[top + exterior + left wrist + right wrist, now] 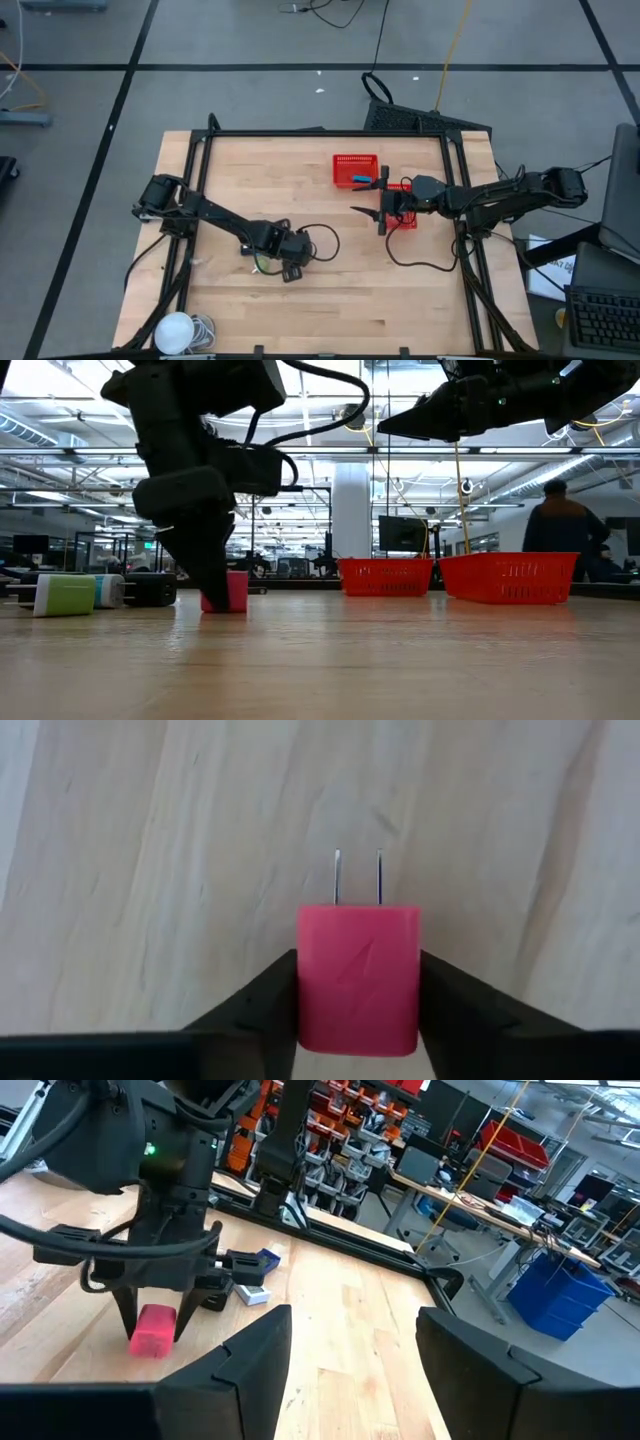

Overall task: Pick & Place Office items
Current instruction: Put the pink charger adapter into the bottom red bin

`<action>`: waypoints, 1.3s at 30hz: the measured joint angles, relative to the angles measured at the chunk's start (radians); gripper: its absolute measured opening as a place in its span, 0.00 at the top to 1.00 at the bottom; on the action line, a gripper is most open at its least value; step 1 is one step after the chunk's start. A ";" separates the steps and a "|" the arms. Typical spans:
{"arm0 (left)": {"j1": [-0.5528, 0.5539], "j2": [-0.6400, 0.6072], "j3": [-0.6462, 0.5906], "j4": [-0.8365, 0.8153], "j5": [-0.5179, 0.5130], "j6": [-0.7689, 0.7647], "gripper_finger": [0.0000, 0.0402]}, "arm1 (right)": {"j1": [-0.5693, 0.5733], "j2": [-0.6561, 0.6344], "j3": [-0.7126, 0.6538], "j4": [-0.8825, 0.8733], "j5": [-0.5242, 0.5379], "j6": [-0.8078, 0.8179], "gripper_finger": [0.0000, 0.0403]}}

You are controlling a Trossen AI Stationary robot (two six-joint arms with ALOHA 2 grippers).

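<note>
A small pink plug-in charger (358,980) with two metal prongs (358,877) sits on the wooden table, left of middle. My left gripper (292,268) stands over it, pointing steeply down, shut on it. The low view shows the charger (230,591) resting on the tabletop beside the dark fingers, and the right wrist view shows it (153,1329) too. My right gripper (375,197) hangs open and level above the table near the red baskets, with nothing between its fingers (265,1360). My left gripper pinches the pink charger's two side faces (305,982) between its two fingers, near the end away from the prongs. The fingers come from above, slanting down, and lie along the body. The charger's underside rests on the table.
Two red mesh baskets (355,168) (510,577) stand at the table's far right; a blue piece (360,180) lies in the far one. Green-and-white (65,595), white (108,590) and blue (262,1260) pieces lie near my left gripper. A white round object (175,330) sits at the near left corner. A person (562,520) stands beyond the table.
</note>
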 joint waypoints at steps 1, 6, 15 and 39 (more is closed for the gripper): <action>0.001 0.000 0.000 0.012 0.001 0.005 0.62 | 0.000 0.000 0.000 0.000 0.000 0.000 0.49; 0.028 -0.028 0.000 0.072 0.027 -0.013 0.63 | 0.002 0.000 0.000 -0.023 -0.066 -0.010 0.50; 0.084 -0.209 0.001 0.248 0.065 -0.040 0.63 | 0.041 0.097 0.000 -0.047 -0.324 -0.180 0.49; 0.157 -0.237 0.002 0.482 0.291 -0.061 0.63 | 0.181 0.371 0.122 0.259 -0.160 -0.312 0.38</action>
